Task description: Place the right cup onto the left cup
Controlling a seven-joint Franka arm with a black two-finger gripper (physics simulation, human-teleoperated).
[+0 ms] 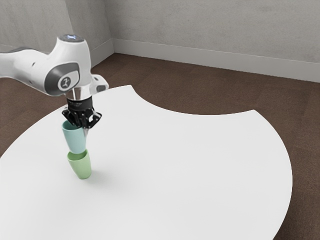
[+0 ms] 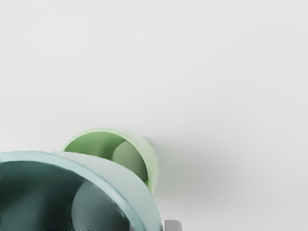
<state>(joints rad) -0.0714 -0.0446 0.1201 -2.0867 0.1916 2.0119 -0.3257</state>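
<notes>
- Two cups are in front of me, one held above the table and one standing on it.
- The pale blue cup [image 1: 74,140] is up in the air, mouth upward, hanging from the black gripper [image 1: 85,126].
- As for the claw, it is pinching the blue cup's wall near the rim, one side of it inside the mouth and the other outside; in the wrist view I make out a grey fingertip [image 2: 173,225] by the cup's outer side.
- The green cup [image 1: 81,167] stands upright on the white table [image 1: 190,170], its mouth open, a soft shadow beside it.
- From over here, the blue cup's base overlaps the green cup's rim; whether they touch, I can't tell.
- The wrist view looks down into the blue cup's dark teal hollow, and its wall covers part of the green cup.
- The white arm [image 1: 30,66] comes in from the exterior view's left, its hand pointing down over both cups.
- Behind the table there's brown floor [image 1: 210,92], then a grey wall [image 1: 210,27] with a pale skirting board [image 1: 210,57] along its foot.
</notes>
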